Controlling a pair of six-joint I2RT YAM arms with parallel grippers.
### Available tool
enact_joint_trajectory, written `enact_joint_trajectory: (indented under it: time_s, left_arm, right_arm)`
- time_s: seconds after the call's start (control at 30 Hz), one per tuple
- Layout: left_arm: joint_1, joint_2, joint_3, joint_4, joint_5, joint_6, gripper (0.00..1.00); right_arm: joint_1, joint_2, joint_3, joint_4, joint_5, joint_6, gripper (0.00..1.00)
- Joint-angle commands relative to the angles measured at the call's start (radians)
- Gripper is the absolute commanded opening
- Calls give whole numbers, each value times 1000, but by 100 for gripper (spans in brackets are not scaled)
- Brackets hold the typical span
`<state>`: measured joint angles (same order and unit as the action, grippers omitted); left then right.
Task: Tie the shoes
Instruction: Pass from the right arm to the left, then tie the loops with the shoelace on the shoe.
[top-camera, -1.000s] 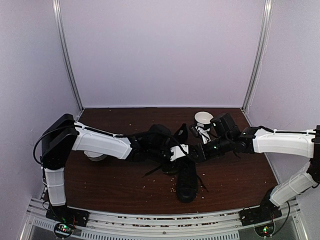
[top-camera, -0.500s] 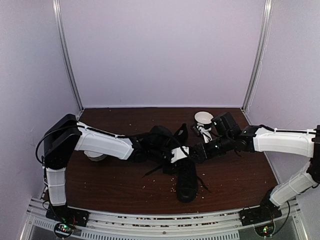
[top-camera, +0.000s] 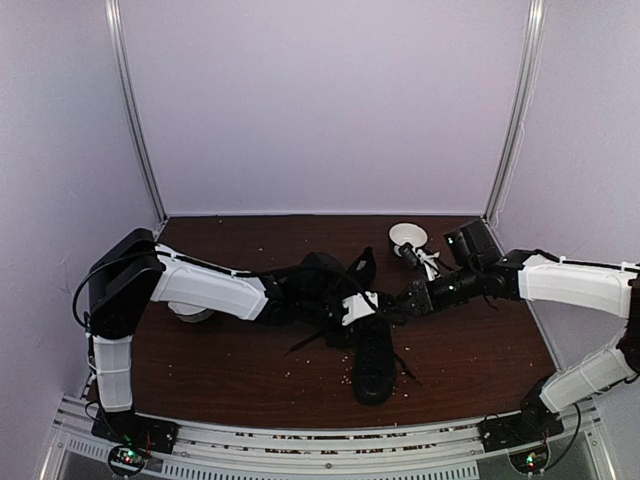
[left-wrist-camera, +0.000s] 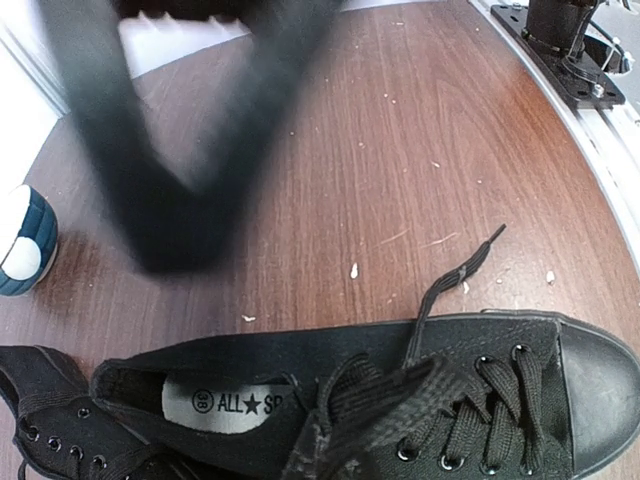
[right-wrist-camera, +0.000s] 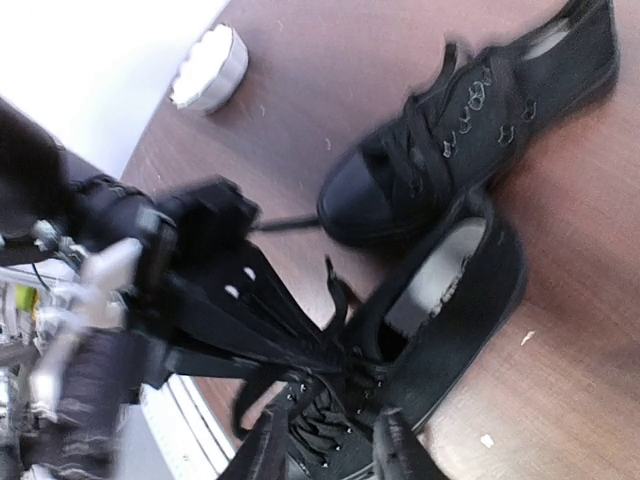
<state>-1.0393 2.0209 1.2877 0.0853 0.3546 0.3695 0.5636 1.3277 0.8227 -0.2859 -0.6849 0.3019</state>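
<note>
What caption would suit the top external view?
The left arm and right arm meet over two black sneakers on a brown table, white bowl behind.

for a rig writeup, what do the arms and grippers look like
Both arms have white shell links and black joints. The left arm has a bulky black shoulder block with a thin black cable looping beside it; the right arm shows a green light near its wrist. The left gripper is black with a white patch; the right gripper has slim black fingers.
</note>
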Motion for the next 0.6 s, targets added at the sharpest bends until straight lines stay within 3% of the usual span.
enact_joint_trajectory:
  time_s: [0.0, 0.4, 0.57]
  left_arm:
    - [8, 4, -8, 62, -8, -18, 0]
    - [13, 3, -12, 70, -10, -27, 0]
    - [14, 3, -14, 71, -6, -26, 0]
  right_arm:
    - [14, 87, -17, 17, -70, -49, 23]
    - [41, 188, -16, 62, -118, -98, 20]
    - [41, 198, -8, 67, -93, -94, 9]
